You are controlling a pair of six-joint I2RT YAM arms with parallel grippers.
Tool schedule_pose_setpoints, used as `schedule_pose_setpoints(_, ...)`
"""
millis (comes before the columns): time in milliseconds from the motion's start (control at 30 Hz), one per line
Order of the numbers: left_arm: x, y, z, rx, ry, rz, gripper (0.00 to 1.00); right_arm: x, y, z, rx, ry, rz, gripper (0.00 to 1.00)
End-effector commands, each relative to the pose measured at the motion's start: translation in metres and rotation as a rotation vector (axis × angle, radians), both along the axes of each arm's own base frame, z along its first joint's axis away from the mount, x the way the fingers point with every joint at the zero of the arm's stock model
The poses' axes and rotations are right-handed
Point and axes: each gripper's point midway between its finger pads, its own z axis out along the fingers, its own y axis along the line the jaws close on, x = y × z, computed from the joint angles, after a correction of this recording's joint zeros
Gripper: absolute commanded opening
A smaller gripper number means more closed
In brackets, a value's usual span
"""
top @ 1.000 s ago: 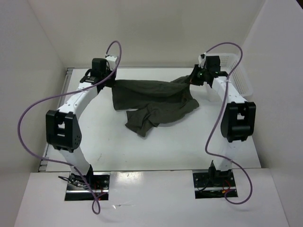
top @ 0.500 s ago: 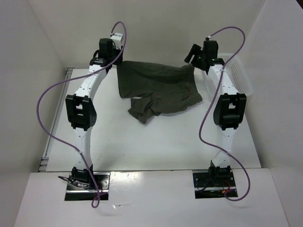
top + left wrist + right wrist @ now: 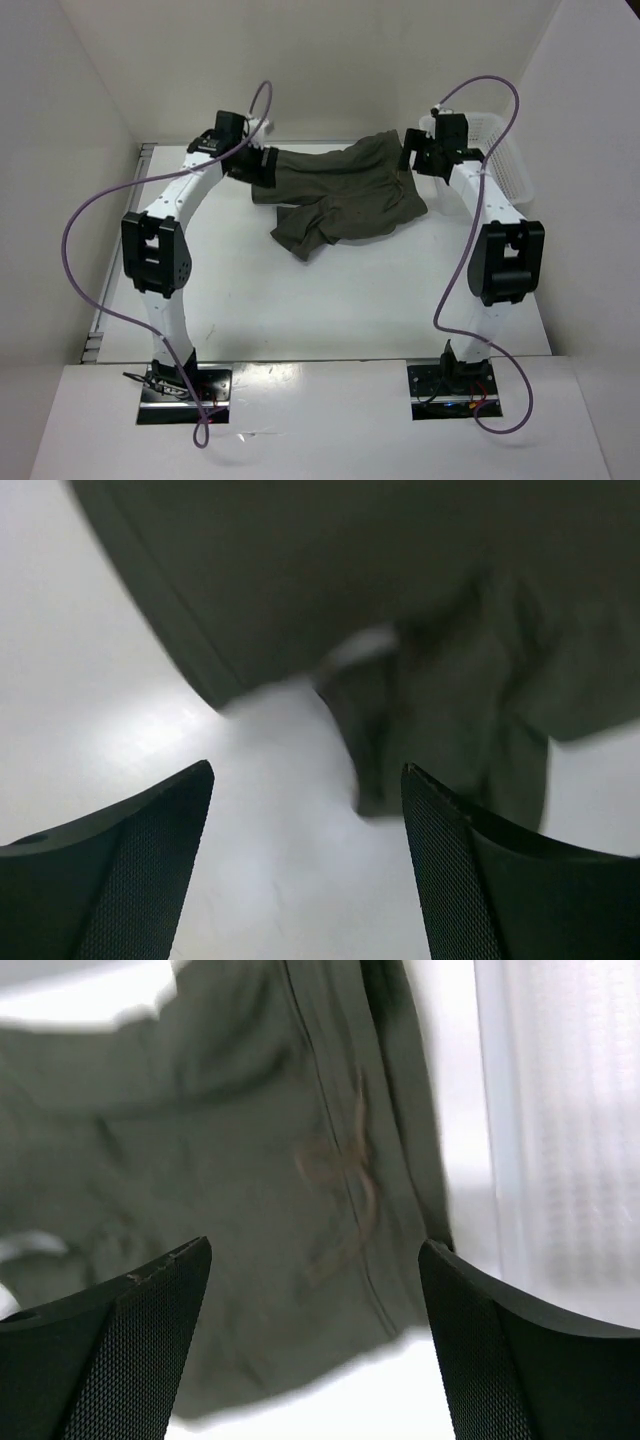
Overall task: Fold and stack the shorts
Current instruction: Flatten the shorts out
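The dark olive-green shorts (image 3: 345, 190) lie rumpled at the far middle of the table, one part bunched toward the front (image 3: 300, 235). My left gripper (image 3: 262, 166) hovers at their left edge, open, with only white table between its fingers; the left wrist view shows the shorts (image 3: 400, 590) just beyond the gripper (image 3: 306, 770). At the right edge of the shorts hangs my right gripper (image 3: 413, 156), also open. In the right wrist view it (image 3: 315, 1245) stands above the fabric and drawstring (image 3: 340, 1170), gripping nothing.
A white mesh basket (image 3: 505, 160) stands at the far right against the wall, also seen in the right wrist view (image 3: 560, 1140). White walls close in the table on three sides. Purple cables loop over both arms.
Both grippers have opened and let go of the shorts, which dropped from being stretched between them onto the table. Both arms moved slightly sideways and still hover by the fabric.
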Motion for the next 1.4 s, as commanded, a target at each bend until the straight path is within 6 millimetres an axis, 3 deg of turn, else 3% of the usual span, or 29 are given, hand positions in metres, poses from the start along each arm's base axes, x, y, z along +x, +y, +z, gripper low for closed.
schedule_pose_setpoints(0,-0.082,-0.036,-0.024,-0.049,0.191,-0.143,0.82,-0.037,-0.011,-0.001,-0.139,0.005,0.067,0.88)
schedule_pose_setpoints(33,-0.095,-0.039,-0.036,-0.051,0.232,-0.158,0.82,-0.044,-0.012,-0.005,-0.157,0.015,0.081,0.88)
schedule_pose_setpoints(67,-0.112,-0.039,-0.059,-0.038,0.299,-0.164,0.82,-0.054,-0.013,-0.027,-0.167,0.059,0.092,0.88)
schedule_pose_setpoints(133,-0.116,-0.047,-0.07,-0.026,0.301,-0.18,0.82,-0.064,-0.014,-0.043,-0.18,0.088,0.108,0.88)
schedule_pose_setpoints(267,-0.096,-0.052,-0.089,0.001,0.283,-0.17,0.85,-0.062,-0.022,-0.057,-0.231,0.1,0.109,0.88)
schedule_pose_setpoints(333,-0.086,-0.058,-0.087,0.006,0.26,-0.175,0.85,-0.063,-0.022,-0.066,-0.24,0.112,0.117,0.88)
schedule_pose_setpoints(533,-0.096,-0.059,-0.117,0.031,0.328,-0.178,0.82,-0.069,-0.019,-0.086,-0.226,0.147,0.136,0.88)
schedule_pose_setpoints(633,-0.106,-0.057,-0.133,0.032,0.375,-0.182,0.76,-0.067,-0.012,-0.108,-0.197,0.179,0.17,0.9)
schedule_pose_setpoints(767,-0.103,-0.063,-0.137,0.013,0.38,-0.196,0.52,-0.059,-0.015,-0.131,-0.199,0.215,0.134,0.9)
schedule_pose_setpoints(800,-0.103,-0.063,-0.137,0.013,0.38,-0.196,0.39,-0.051,-0.015,-0.132,-0.199,0.204,0.133,0.89)
schedule_pose_setpoints(867,-0.097,-0.066,-0.133,0.001,0.366,-0.203,0.27,-0.047,-0.015,-0.133,-0.199,0.204,0.133,0.82)
schedule_pose_setpoints(900,-0.099,-0.068,-0.137,-0.005,0.377,-0.208,0.12,-0.047,-0.014,-0.133,-0.191,0.205,0.126,0.68)
schedule_pose_setpoints(967,-0.097,-0.07,-0.133,-0.014,0.369,-0.214,0.04,-0.044,-0.012,-0.13,-0.178,0.196,0.125,0.53)
schedule_pose_setpoints(1000,-0.097,-0.07,-0.133,-0.014,0.369,-0.214,0.02,-0.049,-0.012,-0.135,-0.178,0.215,0.127,0.39)
schedule_pose_setpoints(1067,-0.099,-0.069,-0.134,-0.012,0.38,-0.213,0.0,-0.053,-0.013,-0.13,-0.178,0.213,0.126,0.27)
schedule_pose_setpoints(1100,-0.101,-0.068,-0.121,-0.013,0.374,-0.214,0.0,-0.057,-0.011,-0.129,-0.17,0.214,0.134,0.17)
schedule_pose_setpoints(1167,-0.097,-0.061,-0.106,-0.006,0.351,-0.195,0.0,-0.064,-0.011,-0.119,-0.195,0.199,0.172,0.1)
schedule_pose_setpoints(1200,-0.094,-0.049,-0.089,-0.002,0.332,-0.165,0.0,-0.069,-0.01,-0.116,-0.198,0.198,0.197,0.07)
schedule_pose_setpoints(1267,-0.082,-0.039,-0.054,-0.01,0.267,-0.138,0.0,-0.079,-0.009,-0.105,-0.232,0.182,0.26,0.0)
schedule_pose_setpoints(1367,-0.077,-0.033,0.018,-0.044,0.143,-0.13,0.0,-0.094,-0.003,-0.092,-0.245,0.172,0.356,0.0)
